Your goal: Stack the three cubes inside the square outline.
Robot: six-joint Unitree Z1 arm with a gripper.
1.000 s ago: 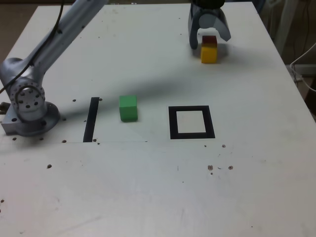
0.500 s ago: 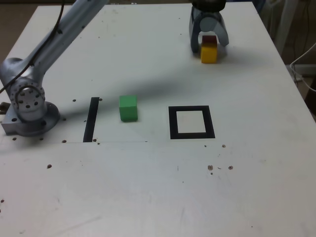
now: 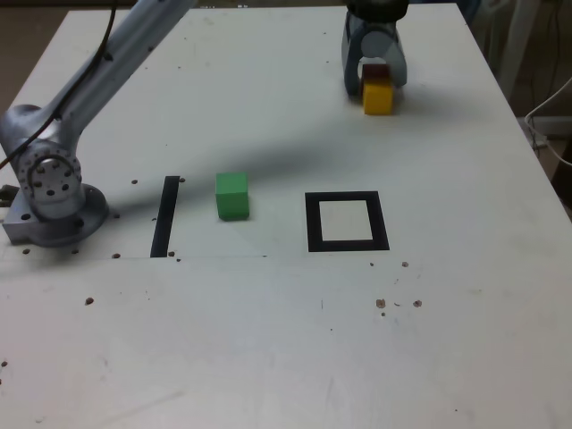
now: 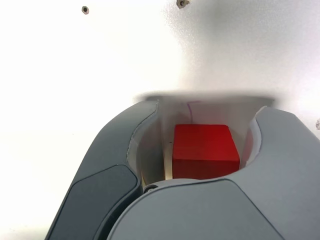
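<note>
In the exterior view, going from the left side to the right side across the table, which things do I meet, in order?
Arm base → straight black strip → green cube → square outline. The pincer, red cube and yellow cube sit farther back, overlapping the outline's span, so I leave them unordered.

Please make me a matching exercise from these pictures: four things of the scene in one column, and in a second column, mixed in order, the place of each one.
Things:
1. red cube
2. yellow cube
3. green cube
4. square outline

Places:
A. between the black strip and the square outline
B. between the gripper jaws
C. right of the green cube in the exterior view, with nothing inside it
D. on the table, just in front of the gripper

Pairs: 1-B, 2-D, 3-A, 4-C
</note>
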